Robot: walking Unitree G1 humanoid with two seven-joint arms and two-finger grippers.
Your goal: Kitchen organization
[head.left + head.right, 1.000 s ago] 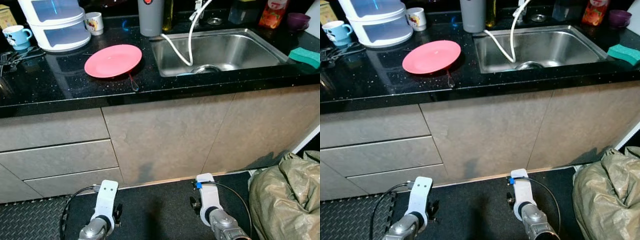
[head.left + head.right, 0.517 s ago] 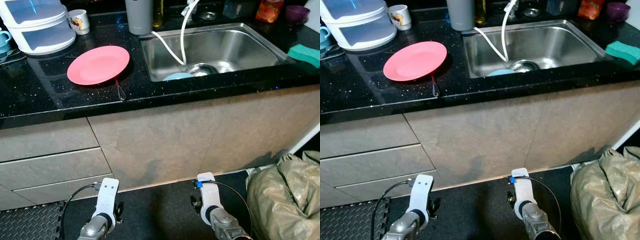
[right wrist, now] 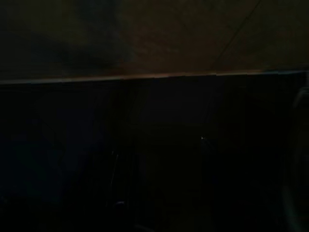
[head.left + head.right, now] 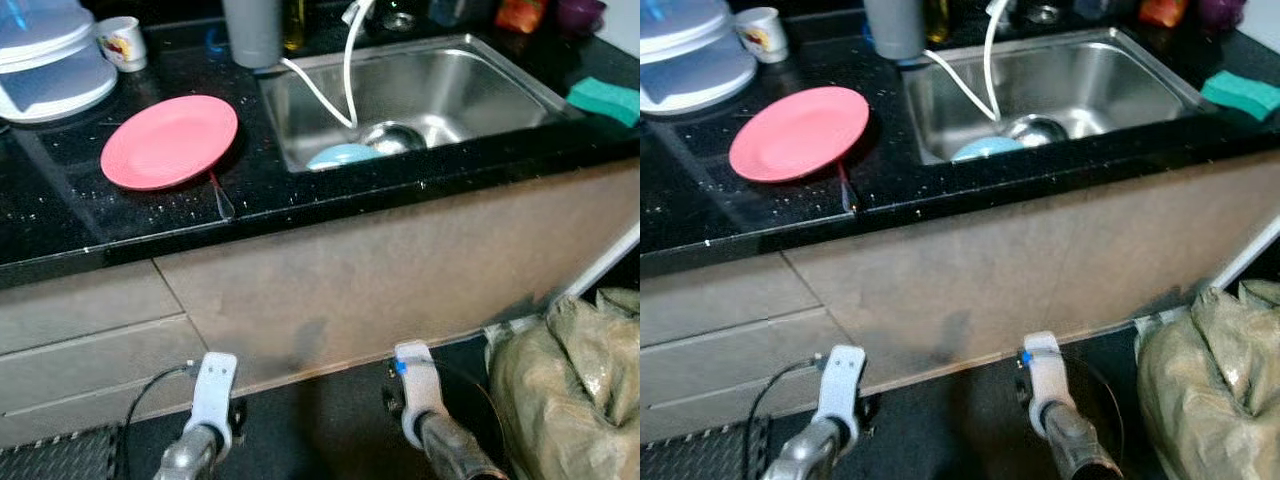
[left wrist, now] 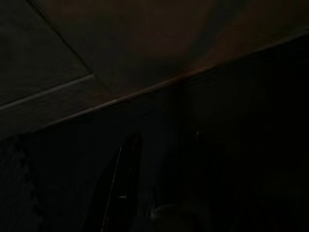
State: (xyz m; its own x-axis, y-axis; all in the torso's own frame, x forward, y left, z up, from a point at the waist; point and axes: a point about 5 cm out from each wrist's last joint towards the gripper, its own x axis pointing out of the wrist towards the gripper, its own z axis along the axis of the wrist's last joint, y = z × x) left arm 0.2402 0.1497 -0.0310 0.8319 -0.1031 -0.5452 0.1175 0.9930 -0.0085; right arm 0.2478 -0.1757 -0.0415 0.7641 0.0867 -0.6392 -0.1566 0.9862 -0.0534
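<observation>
Change: since one second ago the camera came closer and turned; things on the counter (image 4: 60, 225) did not move.
Hands: left hand (image 4: 214, 385) and right hand (image 4: 411, 385) hang low by the cabinet; clenched or released, I cannot tell.
Things: pink plate (image 4: 168, 140) on the counter, blue dish (image 4: 340, 156) in the sink (image 4: 520, 85), green sponge (image 4: 606, 99) right of it.
Progress: nothing is grasped; organizing seems not yet begun.

Domestic kitchen. Evidence: black speckled countertop (image 4: 60, 235) across the upper frame; stainless steel sink (image 4: 500, 95) inset at upper centre-right, white hose (image 4: 318, 92) trailing into it; pink plate (image 4: 168, 140) at upper left; mug (image 4: 122, 42) and green sponge (image 4: 605, 100) at the edges; grey cabinet fronts and drawers (image 4: 80, 320) below.
</observation>
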